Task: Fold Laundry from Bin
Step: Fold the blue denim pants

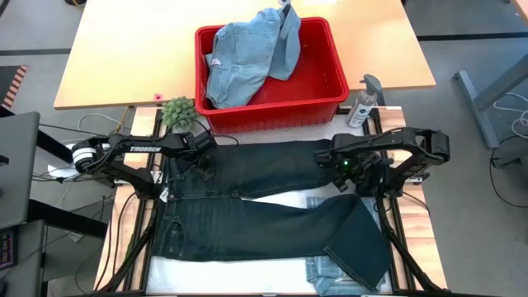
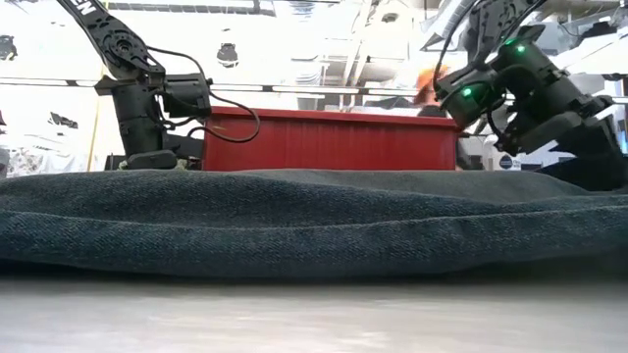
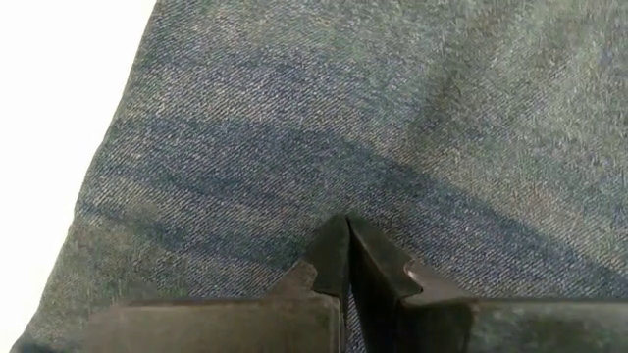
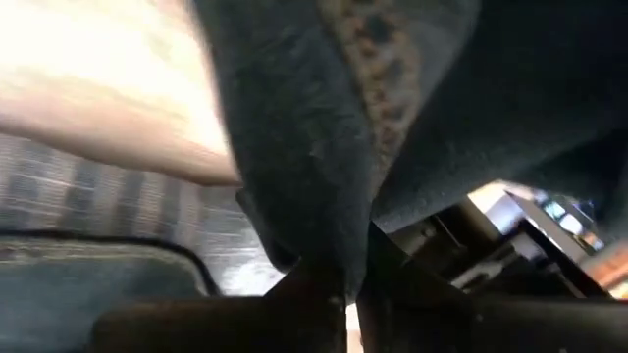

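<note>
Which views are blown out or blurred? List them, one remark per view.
Low view: the room behind the red bin is washed out, and the trousers fill the foreground. Left wrist view: a white overexposed patch beside the trousers, weave sharp. Right wrist view: soft and smeared, bright glare at one side, fabric pinched in the right gripper. High view: evenly lit.

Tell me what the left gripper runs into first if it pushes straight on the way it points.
The left gripper, shut, points down at the dark trousers; it would meet that denim at once, likely already touching it.
</note>
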